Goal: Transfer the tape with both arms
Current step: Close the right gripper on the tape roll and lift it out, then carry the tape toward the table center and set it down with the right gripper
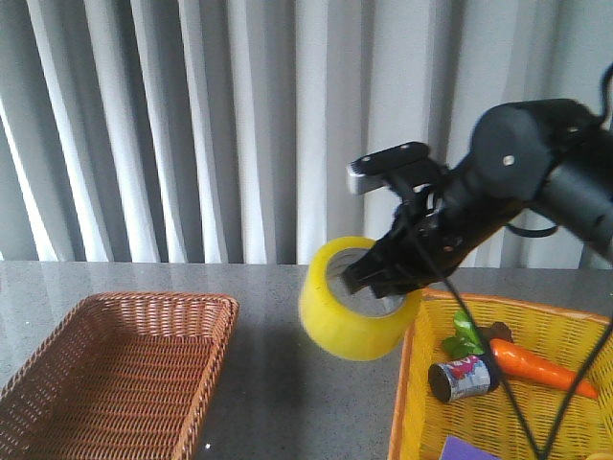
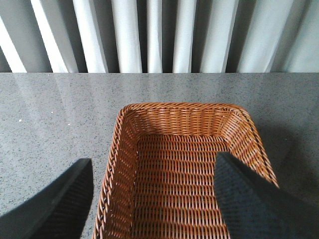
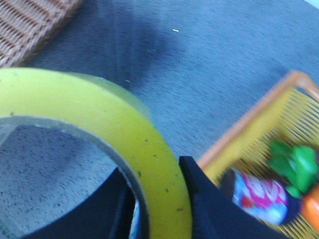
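The tape [image 1: 350, 321], a wide translucent yellow roll, hangs in the air over the grey table between the two baskets. My right gripper [image 1: 369, 278] is shut on its wall, one finger inside the core and one outside. The right wrist view shows the tape [image 3: 99, 114] pinched by the right gripper [image 3: 152, 167], with the table far below. My left gripper [image 2: 152, 159] stands open with nothing between its fingers, over the near end of a brown wicker basket [image 2: 179, 106]. The left arm is out of the front view.
The brown wicker basket [image 1: 144, 299] sits at the front left. A yellow basket [image 1: 407, 383] at the front right holds a small can [image 1: 465, 377], a carrot [image 1: 536, 369] and green leaves [image 1: 466, 335]. Curtains hang behind the table.
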You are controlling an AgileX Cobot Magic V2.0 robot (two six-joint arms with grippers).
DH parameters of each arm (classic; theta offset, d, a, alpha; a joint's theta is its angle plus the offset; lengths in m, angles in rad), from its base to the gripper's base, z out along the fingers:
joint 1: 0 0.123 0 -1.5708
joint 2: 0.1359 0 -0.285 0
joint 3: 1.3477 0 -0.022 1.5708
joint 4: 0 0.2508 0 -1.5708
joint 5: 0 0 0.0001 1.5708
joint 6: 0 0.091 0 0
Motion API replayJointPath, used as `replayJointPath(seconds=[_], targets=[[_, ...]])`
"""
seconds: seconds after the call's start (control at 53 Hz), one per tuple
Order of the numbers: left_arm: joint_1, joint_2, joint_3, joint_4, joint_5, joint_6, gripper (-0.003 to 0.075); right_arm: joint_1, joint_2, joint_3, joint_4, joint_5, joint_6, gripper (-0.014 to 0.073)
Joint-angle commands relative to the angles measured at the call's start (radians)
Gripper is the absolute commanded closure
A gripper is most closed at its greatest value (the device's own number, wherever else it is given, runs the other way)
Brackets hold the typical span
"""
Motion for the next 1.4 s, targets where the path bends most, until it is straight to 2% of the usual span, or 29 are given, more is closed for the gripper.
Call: replayJointPath(seconds=[0.0, 0.132, 0.604, 0.887, 1.114, 1.378], targets=[[-0.008, -0.013, -0.037, -0.004, -0.06, -0.003, 0.0235, 0.06, 0.01, -0.071, -0.1, -0.052, 0.045, 0.0589], [-0.008, -0.013, -0.037, -0.004, -0.059, -0.003, 0.0235, 0.082, 0.086, -0.1, -0.127, -0.052, 0.094, 0.0589], [-0.008, -0.013, -0.037, -0.004, -0.057, -0.003, 0.0235, 0.077, 0.295, -0.104, -0.133, -0.071, 0.094, 0.0586], [-0.008, -0.013, -0.037, -0.004, -0.056, -0.003, 0.0235, 0.077, 0.355, -0.104, -0.122, -0.104, 0.098, 0.0577], [-0.008, -0.013, -0.037, -0.004, -0.055, -0.003, 0.0235, 0.077, 0.363, -0.104, -0.114, -0.121, 0.097, 0.0504], [-0.008, -0.013, -0.037, -0.004, -0.054, -0.003, 0.0235, 0.077, 0.363, -0.17, -0.105, -0.099, 0.098, 0.0326]])
